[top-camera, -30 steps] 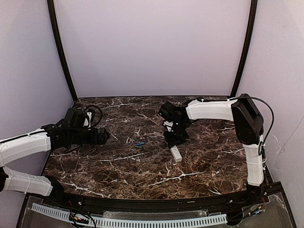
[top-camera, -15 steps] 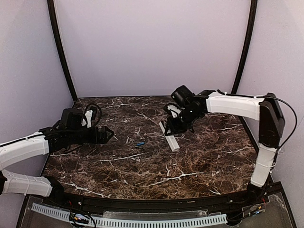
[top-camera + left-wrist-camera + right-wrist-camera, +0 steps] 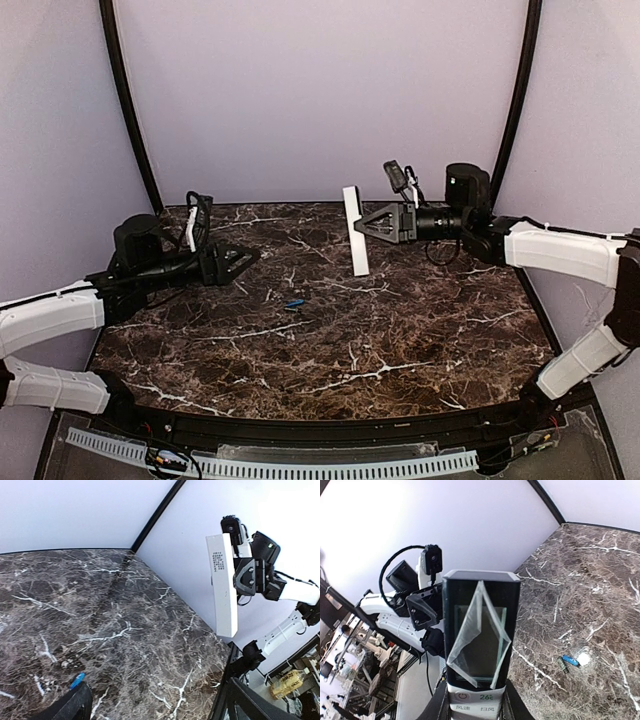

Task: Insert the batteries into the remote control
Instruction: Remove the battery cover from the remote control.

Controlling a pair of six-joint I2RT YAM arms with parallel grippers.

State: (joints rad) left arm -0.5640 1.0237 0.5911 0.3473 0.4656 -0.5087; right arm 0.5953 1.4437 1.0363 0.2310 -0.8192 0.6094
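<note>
The right tool (image 3: 362, 222) gripped the remote control (image 3: 357, 250) upright above the far part of the desk (image 3: 420, 340). The left tool (image 3: 246, 260) gaped wide at the left, and a blue battery (image 3: 294, 304) lay mid-desk.

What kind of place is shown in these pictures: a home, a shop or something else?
Probably a robot test booth in a lab: a marble-patterned table closed in by plain pale walls, white robot arms mounted at its near edge, and a cluttered work area beyond the booth.

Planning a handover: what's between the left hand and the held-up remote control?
Nothing: the top view shows only bare table from left hand to remote control.
</note>
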